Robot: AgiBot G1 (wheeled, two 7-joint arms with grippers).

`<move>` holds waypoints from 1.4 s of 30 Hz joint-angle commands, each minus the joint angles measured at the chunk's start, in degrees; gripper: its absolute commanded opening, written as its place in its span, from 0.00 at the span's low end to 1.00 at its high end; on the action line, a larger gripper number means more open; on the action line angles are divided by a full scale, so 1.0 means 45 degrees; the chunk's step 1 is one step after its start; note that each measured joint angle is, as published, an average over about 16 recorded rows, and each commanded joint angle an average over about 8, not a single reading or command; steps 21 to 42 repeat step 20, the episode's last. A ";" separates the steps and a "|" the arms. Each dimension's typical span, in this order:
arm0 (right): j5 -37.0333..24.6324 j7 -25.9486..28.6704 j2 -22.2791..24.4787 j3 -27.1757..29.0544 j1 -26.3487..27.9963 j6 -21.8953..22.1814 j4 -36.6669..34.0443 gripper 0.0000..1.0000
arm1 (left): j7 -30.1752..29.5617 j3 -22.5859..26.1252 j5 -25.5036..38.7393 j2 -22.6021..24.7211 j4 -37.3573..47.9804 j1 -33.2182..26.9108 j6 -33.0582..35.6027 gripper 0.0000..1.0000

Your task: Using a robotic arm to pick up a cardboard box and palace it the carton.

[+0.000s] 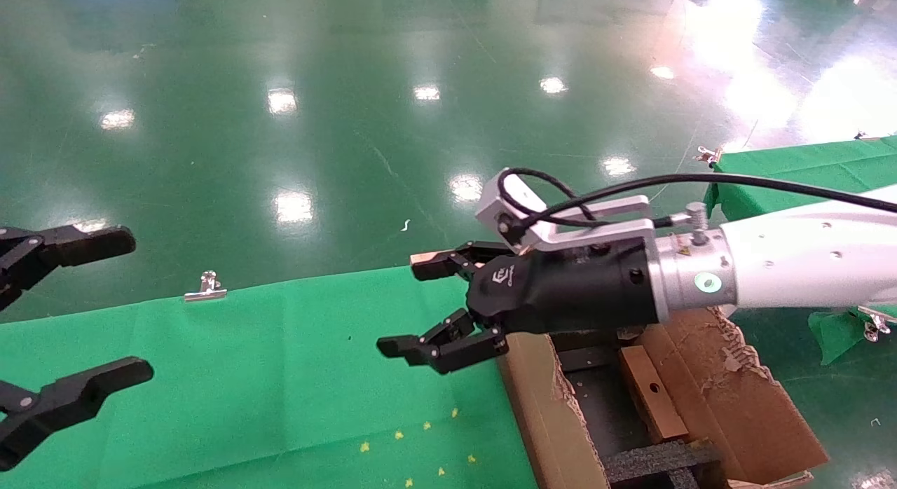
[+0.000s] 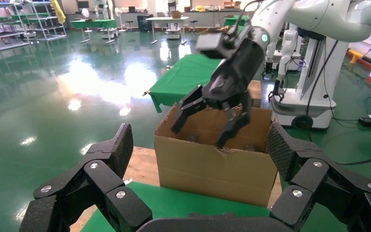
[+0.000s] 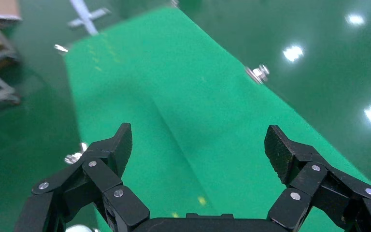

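The large brown carton (image 1: pixel 729 398) with ragged flaps stands at the right end of the green table, also seen in the left wrist view (image 2: pixel 212 166). The small flat cardboard box (image 1: pixel 655 405), with a round hole in its face, lies inside it beside black foam (image 1: pixel 659 461). My right gripper (image 1: pixel 406 305) on the white arm hovers just left of the carton's near wall, open and empty; the left wrist view shows that gripper (image 2: pixel 200 134) above the carton's rim, and its own view (image 3: pixel 199 145) shows only green cloth below. My left gripper (image 1: pixel 126 305) hangs open and empty at the far left (image 2: pixel 199 150).
The green cloth table (image 1: pixel 280 377) has a metal clip (image 1: pixel 205 287) on its far edge and small yellow marks (image 1: pixel 420 433) near the front. A second green-covered table (image 1: pixel 806 160) stands at the back right. Shiny green floor (image 1: pixel 350 125) lies beyond.
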 commanded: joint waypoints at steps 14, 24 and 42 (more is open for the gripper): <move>0.3018 -0.4262 -0.0151 0.4462 -0.2961 -0.2748 -0.0285 1.00 | 0.0000 0.0000 0.0000 0.0000 0.0000 0.0000 0.0000 1.00; 0.3752 -0.5305 -0.0187 0.5556 -0.3680 -0.3413 -0.0355 1.00 | 0.0000 0.0000 -0.0001 0.0000 0.0001 0.0001 -0.0001 1.00; 0.3752 -0.5305 -0.0187 0.5556 -0.3680 -0.3413 -0.0355 1.00 | 0.0000 0.0000 -0.0001 0.0000 0.0001 0.0001 -0.0001 1.00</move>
